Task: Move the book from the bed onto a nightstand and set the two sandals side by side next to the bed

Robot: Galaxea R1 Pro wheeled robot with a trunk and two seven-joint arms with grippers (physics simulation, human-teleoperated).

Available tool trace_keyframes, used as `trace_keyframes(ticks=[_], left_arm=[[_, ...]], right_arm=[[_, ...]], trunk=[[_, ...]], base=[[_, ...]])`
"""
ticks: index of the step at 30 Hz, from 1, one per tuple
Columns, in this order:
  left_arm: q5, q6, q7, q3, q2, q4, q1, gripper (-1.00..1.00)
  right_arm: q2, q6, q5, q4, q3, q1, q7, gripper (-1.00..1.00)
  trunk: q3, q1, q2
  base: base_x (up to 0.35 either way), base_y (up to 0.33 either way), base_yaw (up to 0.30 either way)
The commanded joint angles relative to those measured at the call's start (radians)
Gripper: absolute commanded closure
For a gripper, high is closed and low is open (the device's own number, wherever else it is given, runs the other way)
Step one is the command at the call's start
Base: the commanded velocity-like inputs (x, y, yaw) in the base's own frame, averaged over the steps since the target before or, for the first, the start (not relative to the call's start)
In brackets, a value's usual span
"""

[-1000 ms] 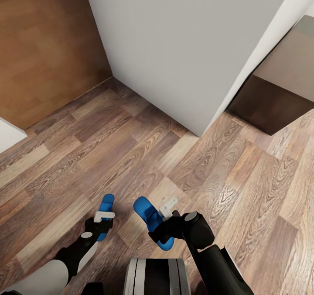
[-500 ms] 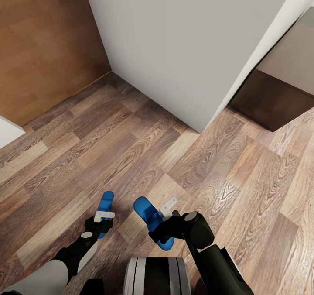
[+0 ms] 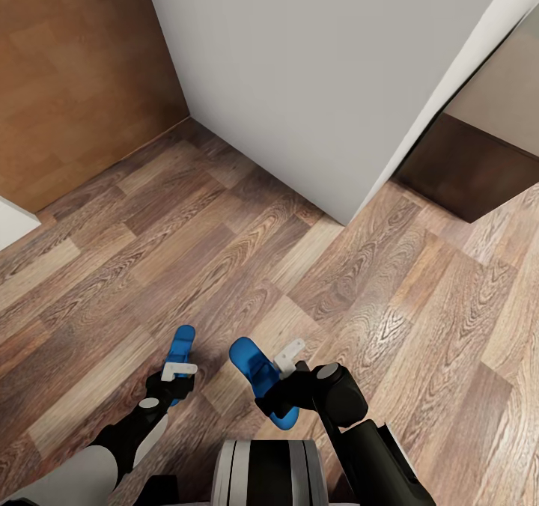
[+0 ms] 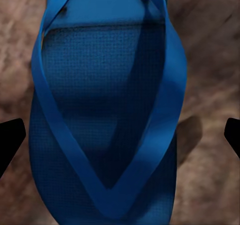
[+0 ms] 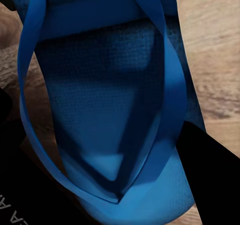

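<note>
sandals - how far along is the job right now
Nothing looks placed yet. In hand: the right end effector holds one sandal; the left end effector is open over the other sandal, still on the wooden floor. Left: setting them side by side by the bed, then the book.

Wood floor point(image 3: 224, 251): lying open and bare ahead of both arms, giving free passage forward and to the left.
White wall corner point(image 3: 340, 218): jutting toward the robot ahead, blocking the way straight on.
Brown wood panel point(image 3: 75, 79): closing off the far left.
Dark cabinet point(image 3: 468, 177): standing beyond the corner at right, narrowing the passage there.
White edge point(image 3: 11, 221): intruding at the left border.
</note>
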Motion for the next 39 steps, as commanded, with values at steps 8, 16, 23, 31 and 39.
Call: trace_keyframes(ticks=[8, 16, 23, 31, 39], left_arm=[[0.010, -0.003, 0.005, -0.008, 0.001, 0.000, 0.000, -1.00], [0.010, -0.003, 0.000, -0.009, 0.001, 0.000, 0.000, -1.00], [0.010, -0.005, -0.001, -0.008, 0.004, 0.000, 0.000, -1.00], [0.010, -0.016, -0.002, -0.008, 0.005, -0.001, -0.001, -1.00], [0.010, -0.027, -0.002, -0.008, 0.005, -0.004, -0.002, -1.00]], right_arm=[[0.000, 0.003, 0.009, -0.001, 0.000, 0.000, 0.010, 1.00], [0.000, 0.003, 0.009, -0.001, 0.000, -0.001, 0.010, 1.00], [0.000, 0.003, 0.009, -0.001, 0.000, 0.000, 0.010, 1.00], [0.002, 0.003, 0.009, 0.000, 0.002, 0.000, 0.010, 1.00], [0.001, 0.003, 0.010, 0.002, 0.016, -0.001, 0.009, 1.00]], trunk=[[0.000, 0.000, 0.000], [0.000, 0.000, 0.000], [0.000, 0.000, 0.000], [0.000, 0.000, 0.000], [0.000, 0.000, 0.000]], base=[[0.000, 0.000, 0.000], [0.000, 0.000, 0.000], [0.000, 0.000, 0.000], [0.000, 0.000, 0.000], [0.000, 0.000, 0.000]])
